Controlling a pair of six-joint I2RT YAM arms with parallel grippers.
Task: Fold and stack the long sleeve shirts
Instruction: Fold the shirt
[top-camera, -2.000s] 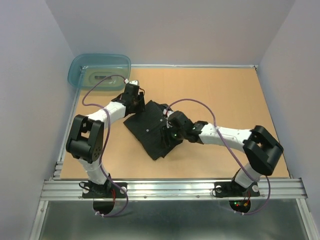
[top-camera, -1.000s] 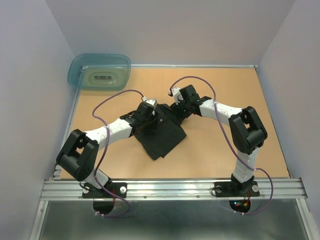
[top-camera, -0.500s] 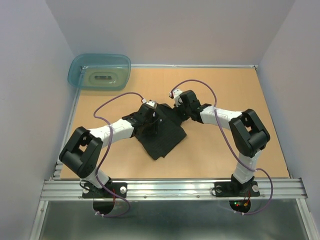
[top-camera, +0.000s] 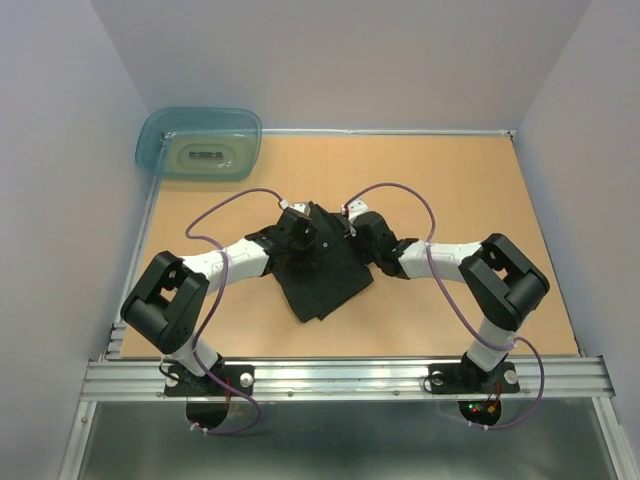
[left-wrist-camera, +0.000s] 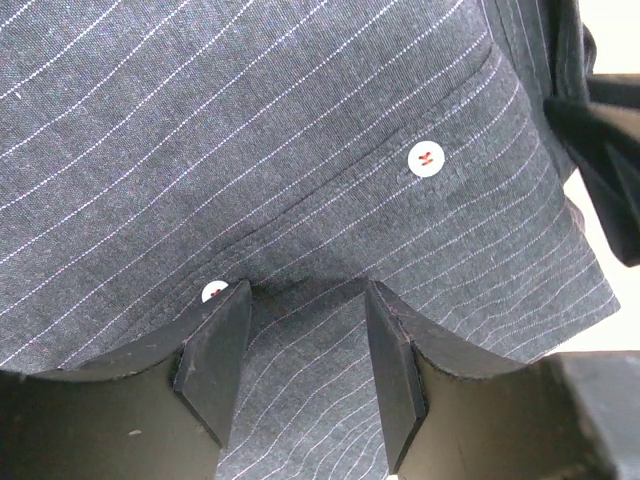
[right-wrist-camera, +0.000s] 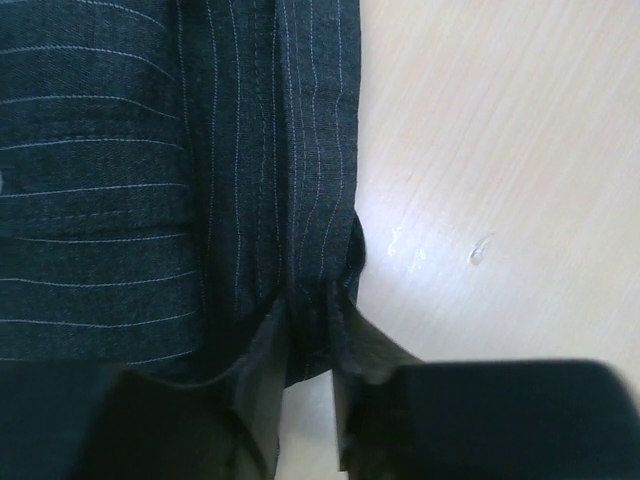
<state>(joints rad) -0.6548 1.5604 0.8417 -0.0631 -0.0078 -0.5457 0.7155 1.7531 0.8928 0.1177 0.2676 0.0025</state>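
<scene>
Mid-tabletop (top-camera: 480, 200), your folded shirt (top-camera: 325, 275) runs lengthwise toward the near edge. Your left gripper (left-wrist-camera: 308, 300) rests open on it, and your right gripper (right-wrist-camera: 310, 320) pinches its right-edge hem.

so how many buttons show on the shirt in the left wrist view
2. One button sits clear on the shirt, upper right of the jaws; the other peeks out at a fingertip. More may hide under folds.
</scene>
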